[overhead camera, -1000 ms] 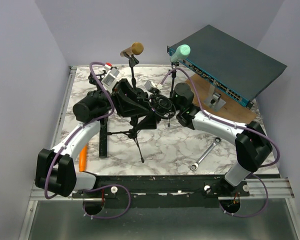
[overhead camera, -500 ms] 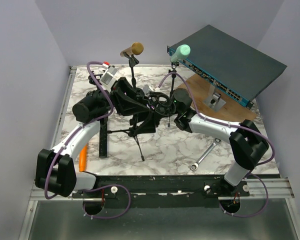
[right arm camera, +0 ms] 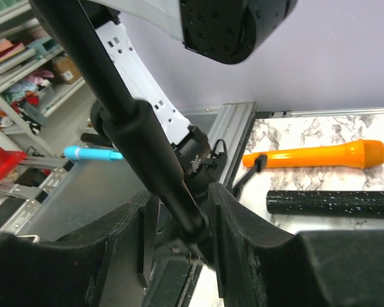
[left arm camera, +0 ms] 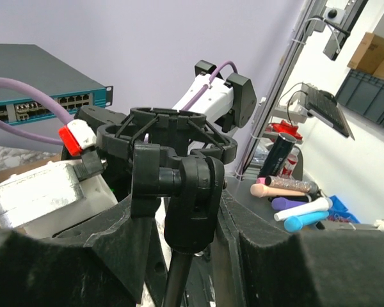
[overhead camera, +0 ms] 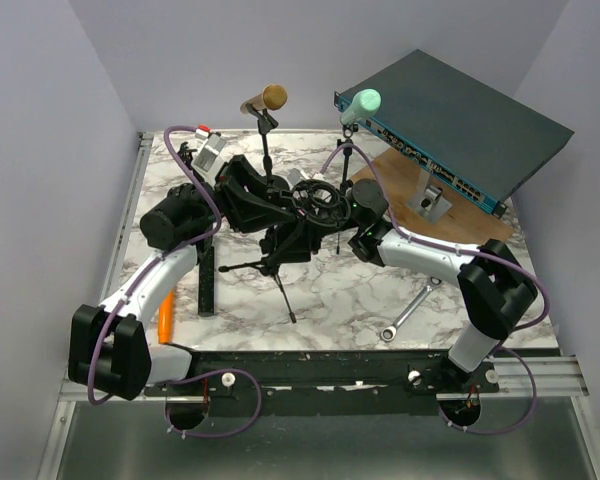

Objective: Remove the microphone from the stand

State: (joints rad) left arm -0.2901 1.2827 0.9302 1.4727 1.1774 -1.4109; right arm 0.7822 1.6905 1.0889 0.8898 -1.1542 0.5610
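Tipping risk: right gripper [right arm camera: 182,217] is closing on pole [right arm camera: 150,150], left gripper [left arm camera: 179,220] is pinching mount [left arm camera: 191,185]; opposed pulls could topple stand [overhead camera: 280,262].

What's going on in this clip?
Both arms meet at the black tripod stand mid-table. The right gripper is closing on its pole, while the left gripper straddles the joint under the shock mount; no mic is visible in its ring. An orange mic and a black cylinder lie on the table by the left arm.
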